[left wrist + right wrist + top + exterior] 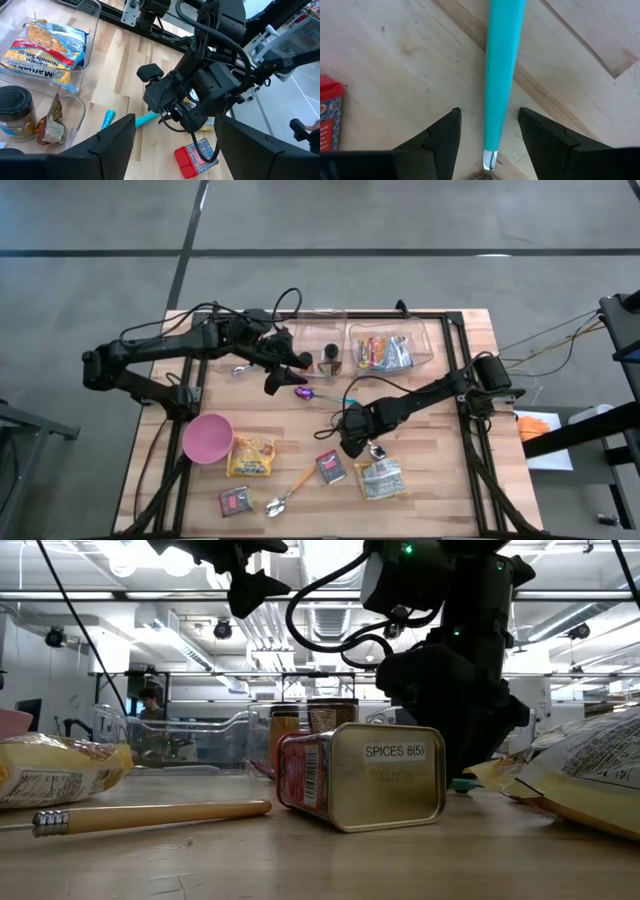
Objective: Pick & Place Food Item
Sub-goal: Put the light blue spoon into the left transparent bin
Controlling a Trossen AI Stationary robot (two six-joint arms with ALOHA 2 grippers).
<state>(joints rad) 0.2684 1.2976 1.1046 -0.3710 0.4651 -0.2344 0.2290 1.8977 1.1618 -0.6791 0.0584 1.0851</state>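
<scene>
My right gripper (487,137) low over wooden table (395,60), fingers spread, straddling turquoise utensil handle (502,65), not clamped. My left gripper (285,373) released, raised.

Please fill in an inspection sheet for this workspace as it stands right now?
Surface: light wooden tabletop on a black frame.
Job's things: yellow snack packet, yellow-and-white packet, red spice tin and small dark red tin lie loose; two clear plastic bins hold a dark-lidded jar and ramen packets.
Clutter: pink bowl, wooden-handled spoon, teal-handled utensil.
Grippers: right gripper open, low, straddling the teal handle; left gripper open, raised above the table near the bins.
Cables: black cables loop over the left arm.
Surroundings: a person far behind in the room.
</scene>
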